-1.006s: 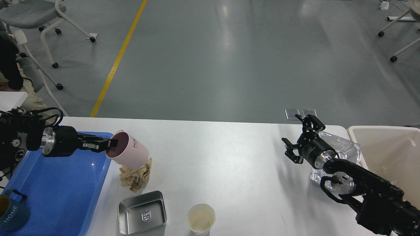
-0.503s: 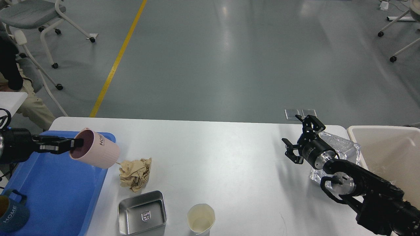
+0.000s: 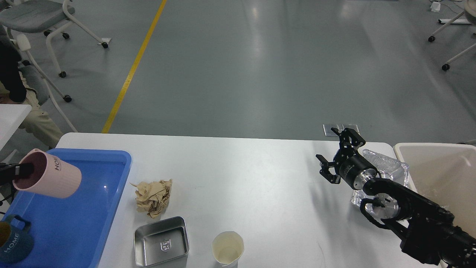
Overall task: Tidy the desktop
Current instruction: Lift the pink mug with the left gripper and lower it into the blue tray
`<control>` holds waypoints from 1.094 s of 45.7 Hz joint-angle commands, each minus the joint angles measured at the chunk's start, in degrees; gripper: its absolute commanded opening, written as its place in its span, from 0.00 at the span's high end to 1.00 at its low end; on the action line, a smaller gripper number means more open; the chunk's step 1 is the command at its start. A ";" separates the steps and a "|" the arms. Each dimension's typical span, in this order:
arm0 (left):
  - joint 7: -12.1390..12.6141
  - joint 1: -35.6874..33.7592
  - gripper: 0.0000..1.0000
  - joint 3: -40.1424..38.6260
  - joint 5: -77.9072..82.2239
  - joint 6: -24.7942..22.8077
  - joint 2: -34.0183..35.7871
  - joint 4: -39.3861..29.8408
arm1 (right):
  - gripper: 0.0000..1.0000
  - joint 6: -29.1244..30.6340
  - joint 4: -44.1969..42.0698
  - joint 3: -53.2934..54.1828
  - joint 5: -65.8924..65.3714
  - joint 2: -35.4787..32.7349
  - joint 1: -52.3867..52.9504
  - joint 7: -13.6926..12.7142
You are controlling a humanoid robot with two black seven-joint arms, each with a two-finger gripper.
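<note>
1. Desktop [image 3: 241, 175] fills the near half of my view, a wide white surface with rounded far corners and grey floor beyond it.
2. My left gripper [image 3: 20, 170] is at the left edge, mostly cut off; its jaws are clamped on the rim of a pink cup [image 3: 48, 178], one finger inside the mouth.
3. That cup hangs tilted on its side above the blue tray [image 3: 93, 208], mouth facing left.
4. A dark blue cup [image 3: 15, 242] stands in the tray's near left corner.
5. Right of the tray lies a crumpled brown paper [image 3: 152, 197]; nearer me sit a metal tin [image 3: 161, 242] and, to its right, a paper cup [image 3: 227, 253].
6. My right gripper [image 3: 336, 156] hovers over the right part of the surface with jaws spread, holding nothing.
7. Just right of it rests a clear plastic wrapper [image 3: 386, 169], and beyond that a cream bin [image 3: 438, 175] at the right edge.
</note>
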 commanded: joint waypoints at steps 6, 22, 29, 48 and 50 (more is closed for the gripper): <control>0.12 2.83 0.96 2.22 6.40 2.70 0.63 -0.01 | 0.00 0.17 0.12 0.05 0.00 0.00 0.08 -0.04; 0.82 7.93 0.96 2.22 16.33 6.21 -4.29 2.53 | 0.00 0.17 0.12 0.05 0.00 0.00 0.08 0.05; 0.82 9.25 0.96 2.22 17.92 6.83 -6.49 5.34 | 0.00 0.17 0.12 0.05 0.00 0.00 0.08 0.05; 0.91 12.41 0.95 1.69 18.18 9.11 -16.68 13.87 | 0.00 0.17 0.12 0.05 0.00 0.00 0.08 0.05; 0.91 13.03 0.95 1.61 18.18 9.20 -17.74 14.31 | 0.00 0.17 0.12 0.05 0.00 0.00 0.08 0.05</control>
